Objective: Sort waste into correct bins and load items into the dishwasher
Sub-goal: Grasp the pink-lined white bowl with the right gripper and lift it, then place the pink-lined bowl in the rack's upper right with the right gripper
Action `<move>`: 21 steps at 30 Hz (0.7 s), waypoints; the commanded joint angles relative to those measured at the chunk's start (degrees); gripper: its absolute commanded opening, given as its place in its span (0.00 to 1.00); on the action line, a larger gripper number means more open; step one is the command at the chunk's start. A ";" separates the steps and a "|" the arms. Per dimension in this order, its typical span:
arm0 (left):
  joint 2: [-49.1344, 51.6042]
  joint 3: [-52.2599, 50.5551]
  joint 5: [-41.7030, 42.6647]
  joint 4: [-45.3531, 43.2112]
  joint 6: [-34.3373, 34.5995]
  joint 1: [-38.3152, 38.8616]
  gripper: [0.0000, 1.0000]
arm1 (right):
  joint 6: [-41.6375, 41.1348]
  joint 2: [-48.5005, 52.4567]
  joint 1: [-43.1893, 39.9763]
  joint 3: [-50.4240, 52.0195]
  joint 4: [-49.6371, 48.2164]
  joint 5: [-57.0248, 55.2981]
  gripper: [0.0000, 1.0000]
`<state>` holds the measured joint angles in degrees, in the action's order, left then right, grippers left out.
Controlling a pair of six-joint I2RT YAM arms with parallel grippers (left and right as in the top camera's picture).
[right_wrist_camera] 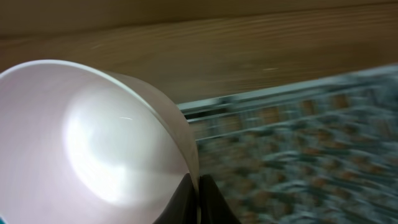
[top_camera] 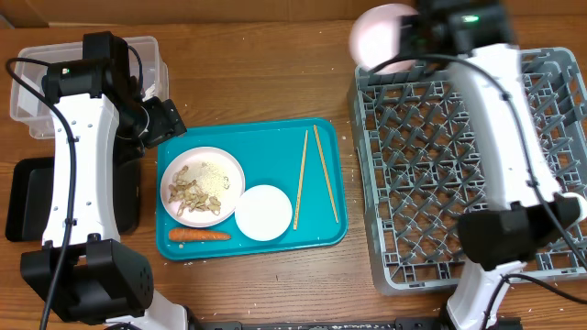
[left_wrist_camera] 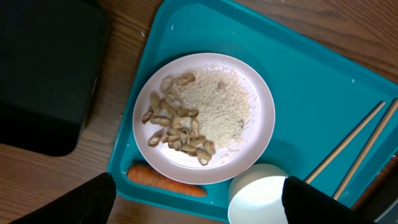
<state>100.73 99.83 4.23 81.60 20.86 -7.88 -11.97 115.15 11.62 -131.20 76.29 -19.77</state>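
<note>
My right gripper (right_wrist_camera: 198, 186) is shut on the rim of a pale pink bowl (top_camera: 381, 35) (right_wrist_camera: 93, 143), held above the far left corner of the grey dish rack (top_camera: 459, 266). My left gripper (left_wrist_camera: 199, 199) is open and empty above the teal tray's left end. On that tray sit a plate (top_camera: 171, 176) (left_wrist_camera: 261, 99) with beige scraps and rice, a white cup (top_camera: 264, 213) (left_wrist_camera: 264, 202), an orange carrot (top_camera: 199, 235) (left_wrist_camera: 165, 182) and two chopsticks (top_camera: 301, 179) (left_wrist_camera: 348, 146). The clear tub (top_camera: 27, 110) and black tray (top_camera: 23, 197) (left_wrist_camera: 43, 74) lie at the left.
The teal serving tray (top_camera: 275, 137) (left_wrist_camera: 311, 81) lies at the table's middle. The rack (right_wrist_camera: 298, 155) fills the right side. My left arm's white link covers part of the black tray and the tub.
</note>
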 commanded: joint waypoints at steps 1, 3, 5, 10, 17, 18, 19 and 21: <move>-0.72 -0.48 -0.37 -0.24 -0.04 0.20 0.87 | -1.84 -0.48 -5.38 -0.35 0.98 -23.50 0.04; -0.72 -0.48 -0.37 -0.46 -0.04 0.17 0.87 | -8.76 -0.39 -9.64 1.09 0.79 -37.79 0.04; -0.72 -0.48 -0.37 -0.94 0.00 0.17 0.87 | -14.32 -0.37 -12.68 2.58 0.74 -45.81 0.04; -0.72 -0.48 -0.35 -3.76 1.05 0.31 0.88 | -19.80 -0.22 -22.18 13.03 -4.50 -51.58 0.04; -0.72 -0.48 -0.11 -7.41 1.07 0.46 0.87 | -17.59 -0.22 -26.47 28.17 -16.65 -52.17 0.04; -0.72 -0.48 0.07 -7.85 1.05 0.46 0.87 | -17.59 -0.22 -26.47 29.73 -17.70 -51.69 0.04; -0.72 -0.48 0.26 -8.44 1.07 0.44 0.87 | -17.59 -0.22 -26.38 30.86 -18.36 -50.58 0.04; -0.72 -0.48 0.26 -9.68 1.07 0.46 0.86 | -17.62 -0.22 -25.64 33.29 -19.23 -47.87 0.04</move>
<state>100.73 99.68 4.27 73.21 21.08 -7.86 -28.93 115.04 -15.49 -100.55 58.06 -69.10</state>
